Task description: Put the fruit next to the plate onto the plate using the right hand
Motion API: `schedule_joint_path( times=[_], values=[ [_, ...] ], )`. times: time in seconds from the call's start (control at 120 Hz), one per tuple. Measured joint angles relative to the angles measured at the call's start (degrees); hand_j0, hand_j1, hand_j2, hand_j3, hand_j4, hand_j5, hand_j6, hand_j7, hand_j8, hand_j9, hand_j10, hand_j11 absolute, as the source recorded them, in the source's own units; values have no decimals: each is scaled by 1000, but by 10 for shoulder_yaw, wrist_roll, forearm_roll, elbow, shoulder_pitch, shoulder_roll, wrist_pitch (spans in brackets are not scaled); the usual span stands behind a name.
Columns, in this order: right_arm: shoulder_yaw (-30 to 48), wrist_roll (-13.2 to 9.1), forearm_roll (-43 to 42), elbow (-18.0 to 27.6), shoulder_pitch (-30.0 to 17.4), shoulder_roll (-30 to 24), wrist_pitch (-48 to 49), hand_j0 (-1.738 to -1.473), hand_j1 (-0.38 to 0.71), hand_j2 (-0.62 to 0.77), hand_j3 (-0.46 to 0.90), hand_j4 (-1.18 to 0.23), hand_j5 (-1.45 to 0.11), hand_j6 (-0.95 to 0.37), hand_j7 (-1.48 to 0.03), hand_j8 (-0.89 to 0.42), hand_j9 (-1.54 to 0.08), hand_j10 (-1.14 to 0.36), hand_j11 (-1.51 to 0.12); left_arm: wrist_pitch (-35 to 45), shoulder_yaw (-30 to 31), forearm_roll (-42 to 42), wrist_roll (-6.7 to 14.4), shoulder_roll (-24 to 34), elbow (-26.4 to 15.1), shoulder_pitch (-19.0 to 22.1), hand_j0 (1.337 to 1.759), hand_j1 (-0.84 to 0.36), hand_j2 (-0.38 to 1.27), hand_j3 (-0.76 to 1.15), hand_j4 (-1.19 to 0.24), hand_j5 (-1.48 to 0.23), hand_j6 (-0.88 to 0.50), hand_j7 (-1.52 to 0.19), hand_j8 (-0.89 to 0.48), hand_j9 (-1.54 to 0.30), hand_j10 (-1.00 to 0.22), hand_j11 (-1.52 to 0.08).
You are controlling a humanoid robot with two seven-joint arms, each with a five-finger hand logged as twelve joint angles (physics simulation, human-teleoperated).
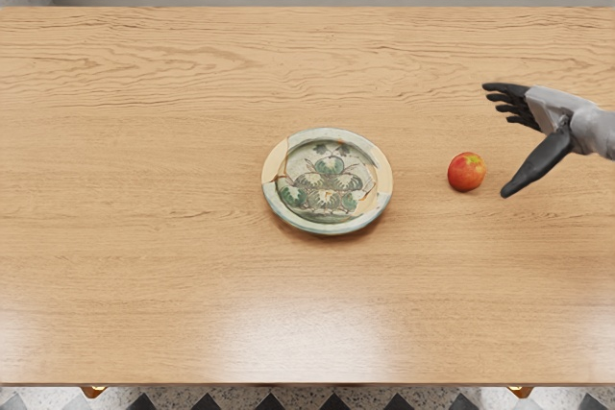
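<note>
A small red apple (466, 171) with a yellowish patch lies on the wooden table, just right of the plate. The round plate (277, 168) has a pale rim and a green leaf pattern, and nothing lies on it. My right hand (515, 137) comes in from the right edge and hovers a little to the right of the apple, apart from it. Its dark fingers (507, 105) are spread wide and the thumb points down toward the table. The hand holds nothing.
The wooden table (144, 237) stretches across the whole view, with its far edge against a grey wall and its near edge at the bottom.
</note>
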Motion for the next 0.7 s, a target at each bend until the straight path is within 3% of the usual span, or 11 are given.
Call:
schedule_joint_path(
  times=[0.192,0.4,0.608,0.7],
  values=[
    [-56,-79,-33,3,3,76,-164,-1658,-305,-5,0,-42,-51,-44,-50,-43,-50,-42,-50,0,0,0,0,0,0,0,1658,73,46,0,-230,-299,-230,-299,-230,-299,-230,-299],
    [-86,-142,-44,-10,3,134,-264,-1658,-288,-8,0,-55,-69,-57,-68,-56,-68,-55,-68,0,0,0,0,0,0,0,1658,73,46,0,-230,-299,-230,-299,-230,-299,-230,-299],
    [-99,-173,-56,-34,8,171,-300,-1658,-191,-24,0,-135,-174,-137,-173,-136,-174,-136,-174,0,0,0,0,0,0,0,1658,73,46,0,-230,-299,-230,-299,-230,-299,-230,-299],
    [-100,-208,-63,-41,22,180,-304,-1658,-162,-29,0,-160,-205,-161,-205,-160,-205,-160,-205,0,0,0,0,0,0,0,1658,73,46,0,-230,-299,-230,-299,-230,-299,-230,-299]
  ],
)
